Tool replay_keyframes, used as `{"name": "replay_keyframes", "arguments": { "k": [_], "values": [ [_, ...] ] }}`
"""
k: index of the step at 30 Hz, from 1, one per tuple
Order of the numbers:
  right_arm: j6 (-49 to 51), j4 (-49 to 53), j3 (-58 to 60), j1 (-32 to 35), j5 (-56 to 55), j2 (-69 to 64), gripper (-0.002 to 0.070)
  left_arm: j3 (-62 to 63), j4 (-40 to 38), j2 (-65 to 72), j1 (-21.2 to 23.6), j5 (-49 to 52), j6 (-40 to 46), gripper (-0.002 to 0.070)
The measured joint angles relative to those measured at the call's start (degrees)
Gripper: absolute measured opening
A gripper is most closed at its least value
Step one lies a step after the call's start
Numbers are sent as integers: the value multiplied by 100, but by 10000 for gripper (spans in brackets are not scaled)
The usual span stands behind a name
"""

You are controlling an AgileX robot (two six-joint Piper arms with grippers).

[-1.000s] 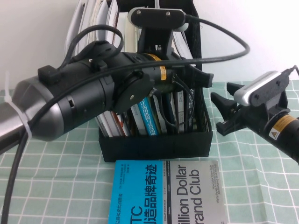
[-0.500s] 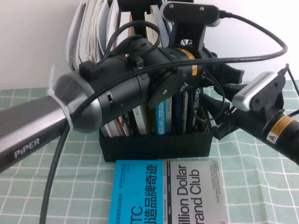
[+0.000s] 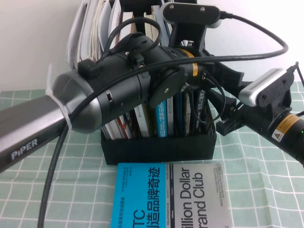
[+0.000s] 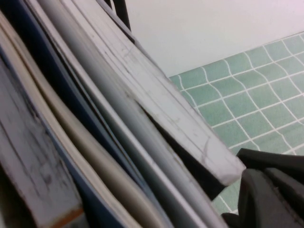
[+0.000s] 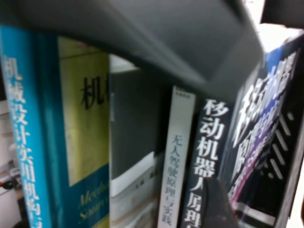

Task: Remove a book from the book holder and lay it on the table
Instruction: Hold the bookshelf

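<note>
The black slatted book holder (image 3: 156,147) stands at the back of the green checked table (image 3: 71,156), packed with upright books. The book's black spine with white characters (image 5: 209,156) is among several in the right wrist view, and one finger (image 5: 216,204) of my right gripper lies just in front of it. That right gripper (image 3: 219,102) stands open at the holder's right side. My left arm reaches across the top of the holder, hiding most of the books. My left gripper (image 3: 230,78) is by the upper right corner, one black finger (image 4: 270,194) beside a leaning book's page edges (image 4: 190,123).
A cyan-and-grey book (image 3: 171,194) lies flat on the table in front of the holder. A blue-spined book (image 3: 163,118) stands in the middle of the holder. White folders (image 3: 88,33) lean out at the holder's left. A wall rises behind.
My left arm has swung right and forward over the holder. My right gripper has moved in closer to the holder's right side, still open.
</note>
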State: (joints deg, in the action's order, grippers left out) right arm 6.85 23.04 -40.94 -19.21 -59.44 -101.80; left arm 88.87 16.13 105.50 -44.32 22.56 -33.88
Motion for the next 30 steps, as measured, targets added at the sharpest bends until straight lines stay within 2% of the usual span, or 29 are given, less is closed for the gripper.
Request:
{"name": "replay_keyframes", "arguments": {
  "k": [17,24,30],
  "values": [
    [-195,228,189,0,-143,0,367,25,-1202,-183,397,276,239,-3],
    [-290,260,-147,0,-212,0,367,14,-1919,-229,472,337,839,-3],
    [-290,380,-234,0,-113,-48,367,14,-2262,-229,519,208,964,-3]
  ]
}}
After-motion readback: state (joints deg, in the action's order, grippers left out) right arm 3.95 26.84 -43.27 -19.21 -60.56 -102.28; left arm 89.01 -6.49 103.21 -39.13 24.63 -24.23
